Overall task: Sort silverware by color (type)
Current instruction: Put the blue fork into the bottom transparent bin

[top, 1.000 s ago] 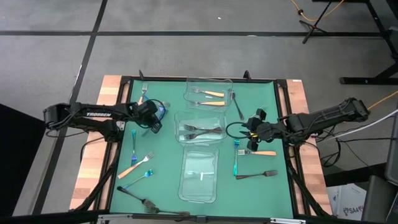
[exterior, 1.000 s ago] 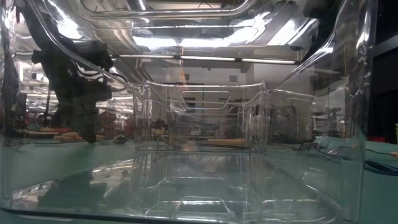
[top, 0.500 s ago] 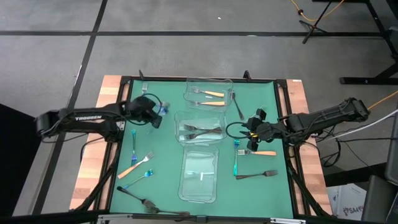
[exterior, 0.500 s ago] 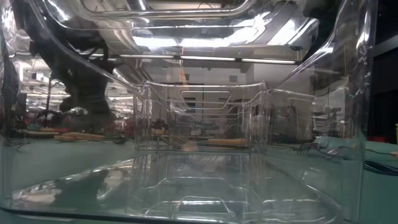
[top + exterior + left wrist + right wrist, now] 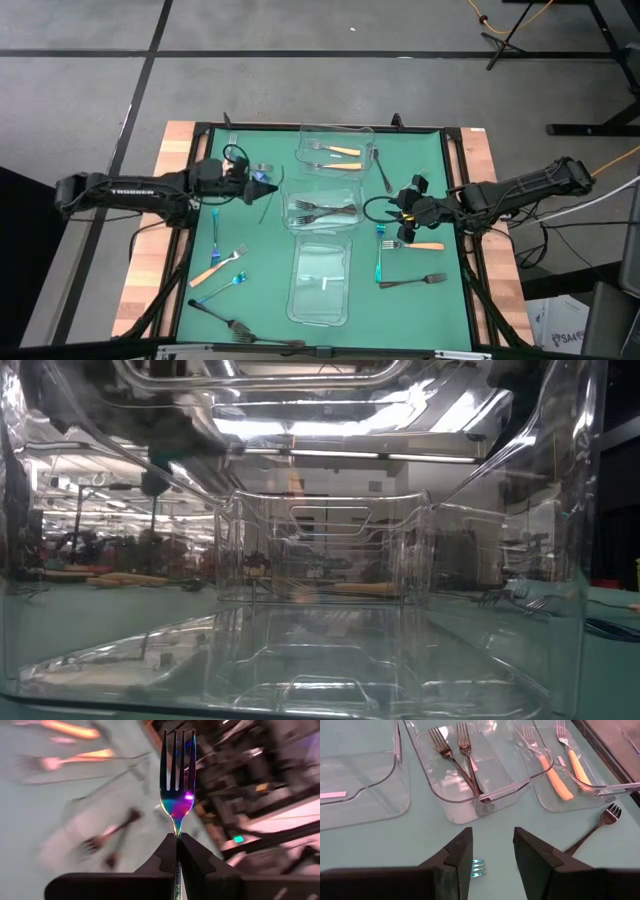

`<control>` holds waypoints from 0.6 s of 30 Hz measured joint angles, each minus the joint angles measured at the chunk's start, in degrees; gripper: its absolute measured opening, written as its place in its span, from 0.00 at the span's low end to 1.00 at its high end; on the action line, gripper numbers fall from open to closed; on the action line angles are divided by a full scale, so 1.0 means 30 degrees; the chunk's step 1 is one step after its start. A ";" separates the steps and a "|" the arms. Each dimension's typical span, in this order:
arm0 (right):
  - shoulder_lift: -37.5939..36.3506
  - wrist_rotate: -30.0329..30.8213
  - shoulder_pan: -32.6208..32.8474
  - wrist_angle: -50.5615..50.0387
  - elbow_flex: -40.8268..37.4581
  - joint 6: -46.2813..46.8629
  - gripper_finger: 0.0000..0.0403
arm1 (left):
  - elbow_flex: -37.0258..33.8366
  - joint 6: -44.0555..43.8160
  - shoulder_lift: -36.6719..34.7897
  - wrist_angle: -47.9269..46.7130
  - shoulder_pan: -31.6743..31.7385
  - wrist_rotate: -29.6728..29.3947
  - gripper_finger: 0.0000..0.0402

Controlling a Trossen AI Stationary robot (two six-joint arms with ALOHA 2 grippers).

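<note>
My left gripper (image 5: 254, 187) hangs above the table's far left part, just left of the middle clear container (image 5: 345, 222). It is shut on an iridescent blue-teal fork (image 5: 176, 795), whose tines point toward the table's far side. My right gripper (image 5: 492, 854) stands open right of that container, above the tines of a blue fork (image 5: 478, 867) lying on the mat. The far container (image 5: 362, 132) holds two orange-handled forks (image 5: 338, 151). Two dark forks (image 5: 460, 757) lie in the middle one. My left gripper pinches the fork's handle just behind the neck (image 5: 177, 837) between its two fingers. The fingers cross the handle, nearly level, coming from the table's left. The rest of the handle runs out past them toward the table's near side. The fork is lifted clear and sticks out to both sides of the fingertips.
The near container (image 5: 343, 305) holds only a white label. Loose forks lie on the green mat: an orange-handled one (image 5: 216, 267), two blue ones (image 5: 215, 225) (image 5: 224, 290) and dark ones (image 5: 240, 328) at the left; dark (image 5: 383, 170), orange-handled (image 5: 424, 245) and blue (image 5: 380, 262) at the right.
My left gripper has risen off the mat with the blue-teal fork and tipped from pointing down to nearly level, rolling as it went; it now points toward the middle container. The fork is lifted clear. My right gripper has kept still.
</note>
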 joint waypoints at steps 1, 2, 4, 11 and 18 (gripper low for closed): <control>0.0000 -0.0001 0.0000 0.0000 0.0000 0.0000 0.33 | 0.0006 -0.0395 0.0060 0.0575 -0.0658 -0.0619 0.01; 0.0000 -0.0001 0.0000 0.0000 0.0000 0.0000 0.33 | 0.0006 -0.0668 0.0144 0.1112 -0.1350 -0.1360 0.01; 0.0000 -0.0001 0.0000 -0.0003 0.0000 0.0000 0.33 | 0.0006 -0.0782 0.0313 0.2137 -0.2908 -0.3083 0.01; 0.0000 0.0003 0.0000 -0.0004 0.0000 0.0000 0.33 | 0.0013 -0.1868 0.1789 0.5473 -0.7998 -0.9042 0.01; 0.0000 0.0036 0.0000 0.0000 0.0000 0.0005 0.33 | 0.0013 -0.2689 0.4381 0.9289 -1.0905 -1.2418 0.01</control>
